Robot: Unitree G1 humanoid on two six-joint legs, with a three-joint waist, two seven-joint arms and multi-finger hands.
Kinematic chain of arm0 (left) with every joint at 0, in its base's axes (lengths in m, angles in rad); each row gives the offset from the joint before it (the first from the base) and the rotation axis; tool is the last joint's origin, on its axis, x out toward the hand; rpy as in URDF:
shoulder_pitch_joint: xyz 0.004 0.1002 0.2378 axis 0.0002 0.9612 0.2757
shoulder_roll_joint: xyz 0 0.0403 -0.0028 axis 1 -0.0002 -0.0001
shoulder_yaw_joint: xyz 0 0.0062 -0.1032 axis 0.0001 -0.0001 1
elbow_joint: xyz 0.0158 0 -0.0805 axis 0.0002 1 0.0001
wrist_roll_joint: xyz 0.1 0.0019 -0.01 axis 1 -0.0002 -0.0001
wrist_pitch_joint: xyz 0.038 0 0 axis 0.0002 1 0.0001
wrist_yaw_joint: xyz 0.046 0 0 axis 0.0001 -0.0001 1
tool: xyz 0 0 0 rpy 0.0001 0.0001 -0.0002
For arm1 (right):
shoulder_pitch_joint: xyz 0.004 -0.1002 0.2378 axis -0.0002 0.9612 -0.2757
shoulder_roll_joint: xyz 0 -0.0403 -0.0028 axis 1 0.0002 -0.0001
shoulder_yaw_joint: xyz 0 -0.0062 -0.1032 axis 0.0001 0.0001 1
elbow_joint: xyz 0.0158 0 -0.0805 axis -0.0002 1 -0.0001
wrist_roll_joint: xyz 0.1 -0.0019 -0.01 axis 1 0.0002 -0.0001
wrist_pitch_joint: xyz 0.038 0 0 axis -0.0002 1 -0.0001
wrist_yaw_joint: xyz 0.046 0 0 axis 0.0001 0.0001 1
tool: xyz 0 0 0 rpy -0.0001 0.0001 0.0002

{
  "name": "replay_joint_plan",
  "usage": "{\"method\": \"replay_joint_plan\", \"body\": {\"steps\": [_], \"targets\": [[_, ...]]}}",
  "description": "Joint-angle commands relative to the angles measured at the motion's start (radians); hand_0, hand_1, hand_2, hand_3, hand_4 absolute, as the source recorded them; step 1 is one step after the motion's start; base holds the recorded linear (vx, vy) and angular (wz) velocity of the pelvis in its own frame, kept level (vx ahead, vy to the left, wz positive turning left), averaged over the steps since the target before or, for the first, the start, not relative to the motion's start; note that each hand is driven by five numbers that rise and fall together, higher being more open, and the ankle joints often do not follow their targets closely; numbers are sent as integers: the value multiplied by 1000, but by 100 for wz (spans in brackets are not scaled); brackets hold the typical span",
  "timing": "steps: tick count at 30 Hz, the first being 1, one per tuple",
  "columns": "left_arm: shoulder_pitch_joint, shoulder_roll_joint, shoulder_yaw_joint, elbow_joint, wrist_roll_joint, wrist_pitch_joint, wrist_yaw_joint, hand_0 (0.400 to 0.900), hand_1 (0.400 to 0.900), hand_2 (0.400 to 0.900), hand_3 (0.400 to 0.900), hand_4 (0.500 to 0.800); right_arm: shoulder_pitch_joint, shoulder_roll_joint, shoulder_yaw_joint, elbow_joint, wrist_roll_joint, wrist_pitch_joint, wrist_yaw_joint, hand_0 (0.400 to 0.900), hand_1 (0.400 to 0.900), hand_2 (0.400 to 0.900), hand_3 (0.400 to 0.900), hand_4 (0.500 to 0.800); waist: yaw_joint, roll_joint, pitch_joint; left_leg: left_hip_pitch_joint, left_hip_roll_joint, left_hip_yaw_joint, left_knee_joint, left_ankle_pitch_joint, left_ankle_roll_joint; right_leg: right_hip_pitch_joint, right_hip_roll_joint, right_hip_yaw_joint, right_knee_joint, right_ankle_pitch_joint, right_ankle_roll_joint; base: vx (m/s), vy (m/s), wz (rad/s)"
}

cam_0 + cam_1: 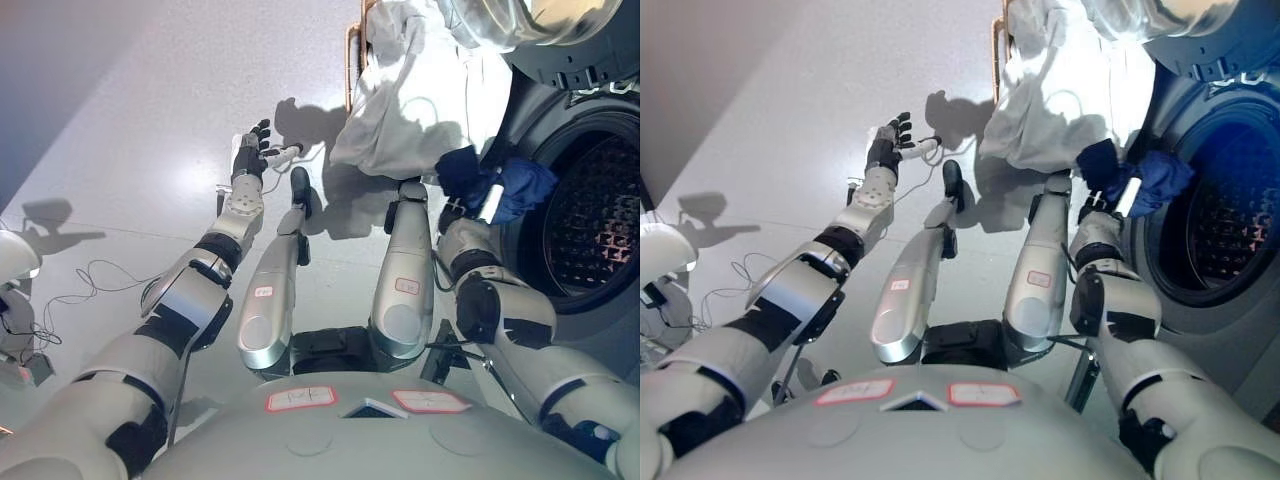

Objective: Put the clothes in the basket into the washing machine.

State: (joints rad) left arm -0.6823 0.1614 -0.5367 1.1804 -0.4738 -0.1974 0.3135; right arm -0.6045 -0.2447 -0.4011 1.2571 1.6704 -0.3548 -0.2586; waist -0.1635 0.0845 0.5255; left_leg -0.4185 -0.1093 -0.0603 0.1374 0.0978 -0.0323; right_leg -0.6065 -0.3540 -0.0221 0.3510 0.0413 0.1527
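A dark blue cloth (pixel 512 186) hangs at the left rim of the washing machine's round opening (pixel 600 215). My right hand (pixel 462 208) is just below it, shut on the cloth, which partly hides the fingers. White clothes (pixel 395 120) spill out of the wicker basket (pixel 352 60), which stands on the floor left of the machine. My left hand (pixel 253 142) is open and held out over the bare floor, well left of the basket and touching nothing.
The machine's open door (pixel 525 20), with its glass bowl, shows at the top right above the basket. A white device (pixel 15 262) stands on the floor at the far left. Grey floor fills the left and middle.
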Motion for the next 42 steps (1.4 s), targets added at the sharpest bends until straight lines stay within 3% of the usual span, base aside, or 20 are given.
{"method": "replay_joint_plan", "body": {"steps": [1, 14, 19, 20, 21, 22, 32, 34, 38, 42], "targets": [[18, 18, 24, 7, -26, -29, 6, 900, 900, 900, 900, 800, 86, -95, -65, 19, 23, -100, -12, 400, 400, 400, 400, 500, -24, -16, -68, 29, -8, 1, 235, -307, -29, -66, -41, 25, -206, 277, 5, 24, 41, -5], [88, 65, 46, -24, -20, -47, -31, 900, 900, 900, 900, 800, 142, -399, -275, 141, -10, -101, -58, 400, 400, 400, 400, 500, -54, 8, -95, 26, -13, 34, 245, -330, -28, -96, -32, 60, -203, 277, 3, 14, 29, -10], [110, 77, 27, -58, -18, -48, -34, 900, 900, 900, 900, 800, 145, -512, -342, 207, -19, -119, -131, 400, 400, 400, 400, 500, -63, 26, -108, 31, -4, 41, 207, -313, -37, -120, -26, 67, -206, 277, 4, 12, 6, -7], [111, 74, 21, -69, -22, -50, -33, 900, 900, 900, 900, 800, 143, -519, -341, 212, -20, -122, -140, 596, 596, 596, 596, 618, -61, 30, -110, 31, -3, 41, 199, -311, -38, -122, -24, 69, -206, 277, 4, 0, 0, 0], [114, 73, 15, -75, -20, -48, -32, 900, 900, 900, 900, 800, 135, -529, -341, 206, -19, -120, -143, 596, 596, 596, 596, 618, -61, 31, -113, 32, -1, 43, 194, -307, -39, -124, -24, 70, -206, 276, 4, 0, 0, 0], [115, 69, 12, -83, -21, -47, -33, 900, 900, 900, 900, 800, 126, -529, -327, 206, -24, -115, -140, 900, 900, 900, 900, 800, -58, 35, -114, 34, 0, 43, 187, -303, -40, -126, -23, 69, -206, 275, 4, 0, 0, 0], [96, 45, 13, -60, -31, -45, -27, 900, 900, 900, 900, 800, 99, -450, -228, 172, -18, -91, -82, 900, 900, 900, 900, 800, -52, 25, -116, 52, 9, 48, 163, -291, -44, -118, -13, 62, -208, 275, 2, 0, 0, 0], [90, 43, 15, -51, -29, -43, -31, 900, 900, 900, 900, 800, 99, -428, -181, 169, -52, -47, -52, 900, 900, 900, 900, 800, -44, 16, -118, 54, 11, 47, 164, -291, -45, -112, -12, 59, -206, 272, 2, 8, -36, 1], [81, 43, 28, -42, -30, -50, -35, 900, 900, 900, 900, 800, 101, -386, -126, 131, -91, -30, -2, 900, 900, 900, 900, 800, -45, 1, -114, 59, 15, 47, 164, -291, -45, -102, -5, 56, -205, 269, 0, -1, -17, 0], [63, 42, 35, -24, -23, -47, -43, 900, 900, 900, 900, 800, 103, -391, -62, 148, -170, 27, 23, 900, 900, 900, 900, 800, -41, -15, -108, 62, 20, 44, 162, -289, -47, -94, -2, 49, -206, 268, -2, -8, -16, 1]]}}
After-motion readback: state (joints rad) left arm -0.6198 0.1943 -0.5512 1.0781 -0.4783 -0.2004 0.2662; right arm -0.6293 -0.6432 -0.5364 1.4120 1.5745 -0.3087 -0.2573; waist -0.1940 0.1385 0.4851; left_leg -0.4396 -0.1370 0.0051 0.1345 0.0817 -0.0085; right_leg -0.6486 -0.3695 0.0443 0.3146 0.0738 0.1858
